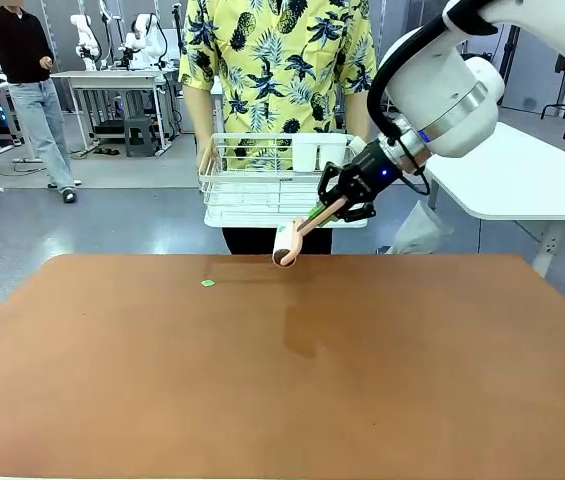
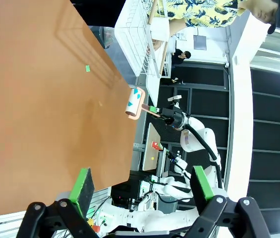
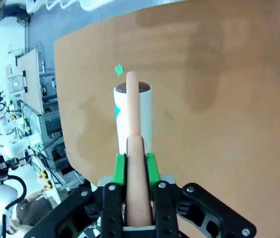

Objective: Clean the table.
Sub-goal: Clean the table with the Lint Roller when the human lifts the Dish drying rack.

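1. The bench, a wide reddish-brown top, is taken as the surface to be cleaned. A faint darker patch is seen near its middle.
2. The left claw is held wide, its green pads well apart and nothing between them.
3. A small green scrap is seen on the bench, left of centre and toward the far edge.
4. A lint roller is gripped by its pink handle in the right claw, which is closed tight on it. The roll is held at the far edge, right of the scrap. Contact with the top cannot be told.
5. The step in hand is judged to be bringing the roller to the debris. Next, the roll would need to be laid flat on the top and drawn left over the scrap.
6. A white wire rack is held by a person at the far side. Teal marks are seen on the roll, but no writing can be read.
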Action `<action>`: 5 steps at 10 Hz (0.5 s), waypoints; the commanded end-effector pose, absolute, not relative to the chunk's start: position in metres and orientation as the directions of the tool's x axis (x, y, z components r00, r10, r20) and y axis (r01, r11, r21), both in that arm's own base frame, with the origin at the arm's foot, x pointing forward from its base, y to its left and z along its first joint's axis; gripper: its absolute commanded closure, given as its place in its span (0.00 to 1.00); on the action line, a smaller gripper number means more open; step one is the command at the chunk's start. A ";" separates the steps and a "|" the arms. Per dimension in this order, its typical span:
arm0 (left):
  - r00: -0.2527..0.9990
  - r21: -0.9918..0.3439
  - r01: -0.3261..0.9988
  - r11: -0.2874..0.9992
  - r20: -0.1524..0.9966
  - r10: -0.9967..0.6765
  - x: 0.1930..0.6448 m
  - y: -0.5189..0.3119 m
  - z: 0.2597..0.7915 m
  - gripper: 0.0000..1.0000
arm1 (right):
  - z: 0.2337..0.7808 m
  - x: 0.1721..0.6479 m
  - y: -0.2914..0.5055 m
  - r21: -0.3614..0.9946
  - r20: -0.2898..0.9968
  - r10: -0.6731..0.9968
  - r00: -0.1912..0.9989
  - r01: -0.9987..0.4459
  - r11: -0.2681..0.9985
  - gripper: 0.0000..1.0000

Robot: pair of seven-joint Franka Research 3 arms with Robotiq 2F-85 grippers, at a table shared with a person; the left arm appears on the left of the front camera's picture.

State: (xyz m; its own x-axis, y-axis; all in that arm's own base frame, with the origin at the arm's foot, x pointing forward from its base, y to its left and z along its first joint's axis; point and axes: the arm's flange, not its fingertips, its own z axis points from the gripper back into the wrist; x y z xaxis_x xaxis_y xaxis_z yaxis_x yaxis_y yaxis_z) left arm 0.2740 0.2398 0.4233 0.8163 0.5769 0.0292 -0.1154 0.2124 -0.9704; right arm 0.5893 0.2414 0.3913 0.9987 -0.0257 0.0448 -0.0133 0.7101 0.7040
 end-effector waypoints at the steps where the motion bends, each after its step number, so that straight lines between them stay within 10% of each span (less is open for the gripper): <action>1: 0.823 -0.972 -0.098 0.211 0.040 0.567 0.270 0.242 0.423 0.00 | 0.397 0.590 0.232 0.712 0.048 -0.052 0.997 0.002 0.702 0.79; 5: 0.823 -0.972 -0.098 0.211 0.040 0.567 0.270 0.242 0.423 0.00 | 0.387 0.611 0.246 0.692 0.036 -0.053 0.998 0.013 0.721 0.79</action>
